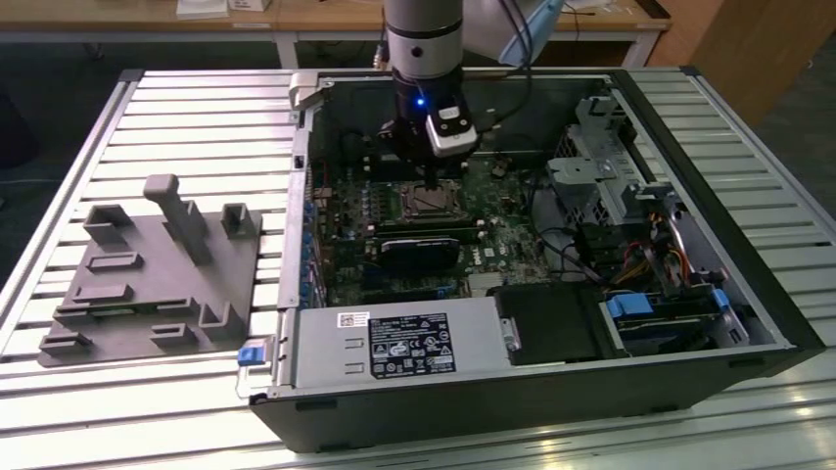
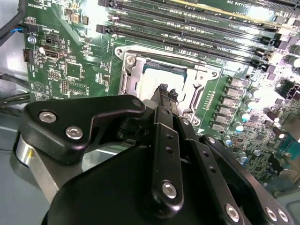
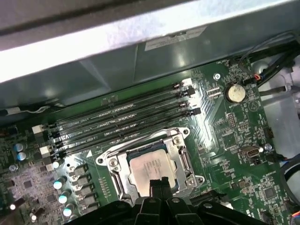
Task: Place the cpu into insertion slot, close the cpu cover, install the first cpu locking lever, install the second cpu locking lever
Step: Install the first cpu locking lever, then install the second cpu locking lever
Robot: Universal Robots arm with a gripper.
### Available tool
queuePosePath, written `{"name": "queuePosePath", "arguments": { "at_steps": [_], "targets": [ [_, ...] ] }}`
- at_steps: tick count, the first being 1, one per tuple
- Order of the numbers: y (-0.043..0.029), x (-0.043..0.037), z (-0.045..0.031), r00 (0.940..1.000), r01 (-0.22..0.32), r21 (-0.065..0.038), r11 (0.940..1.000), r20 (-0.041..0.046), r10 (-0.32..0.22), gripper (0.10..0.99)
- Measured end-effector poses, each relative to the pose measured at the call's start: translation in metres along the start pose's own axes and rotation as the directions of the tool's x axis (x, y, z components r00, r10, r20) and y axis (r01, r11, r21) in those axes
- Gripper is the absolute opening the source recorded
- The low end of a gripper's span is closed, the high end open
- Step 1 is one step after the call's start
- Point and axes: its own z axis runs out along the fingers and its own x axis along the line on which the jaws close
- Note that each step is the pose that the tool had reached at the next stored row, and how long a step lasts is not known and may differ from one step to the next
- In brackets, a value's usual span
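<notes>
The cpu (image 3: 150, 165) lies flat in the insertion slot (image 1: 425, 201) on the green board, its silver top showing. The cpu cover (image 3: 183, 157), a metal frame, lies down around it, with the chip visible through its window. Thin metal lever rods run along the frame's edges; I cannot tell whether they are latched. My gripper (image 3: 159, 183) hangs just over the cpu, fingers together with nothing seen between them. In the second wrist view the gripper (image 2: 165, 90) stands over the cpu (image 2: 157, 75). In the exterior view my gripper (image 1: 432, 183) is directly above the socket.
Memory slots (image 3: 122, 119) run beside the socket. A black block (image 1: 418, 250) sits near it, and the power supply box (image 1: 405, 343) fills the case's near side. Drive bays and cables (image 1: 614, 196) crowd the exterior view's right. A grey fixture plate (image 1: 157, 274) lies outside the case.
</notes>
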Motion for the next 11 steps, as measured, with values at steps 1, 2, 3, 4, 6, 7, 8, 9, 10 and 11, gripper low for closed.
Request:
{"name": "queuePosePath", "arguments": {
  "at_steps": [1, 2, 3, 4, 6, 7, 8, 9, 10, 11],
  "targets": [
    [0.0, -0.0002, -0.0016, 1.0, 0.001, 0.0, 1.0, 0.0, -0.001, 0.106],
    [0.0, -0.0004, -0.0032, 1.0, 0.001, 0.0, 1.0, 0.0, -0.001, 0.106],
    [0.0, -0.0005, -0.0044, 1.0, 0.002, 0.0, 1.0, 0.0, -0.002, 0.106],
    [0.0001, -0.0006, -0.0049, 1.0, 0.002, 0.0, 1.0, 0.0, -0.002, 0.106],
    [0.0001, -0.0006, -0.0049, 1.0, 0.002, 0.0, 1.0, 0.0, -0.002, 0.106],
    [0.0001, -0.0006, -0.005, 1.0, 0.002, 0.0, 1.0, 0.0, -0.002, 0.106],
    [0.0001, -0.0006, -0.005, 1.0, 0.002, 0.0, 1.0, 0.0, -0.002, 0.106],
    [0.0, -0.0006, -0.005, 1.0, 0.002, 0.0, 1.0, 0.0, -0.002, 0.106],
    [0.0001, -0.0006, -0.005, 1.0, 0.002, 0.0, 1.0, 0.0, -0.002, 0.106],
    [0.0, -0.0006, -0.005, 1.0, 0.002, 0.0, 1.0, 0.0, -0.002, 0.106]
  ]
}}
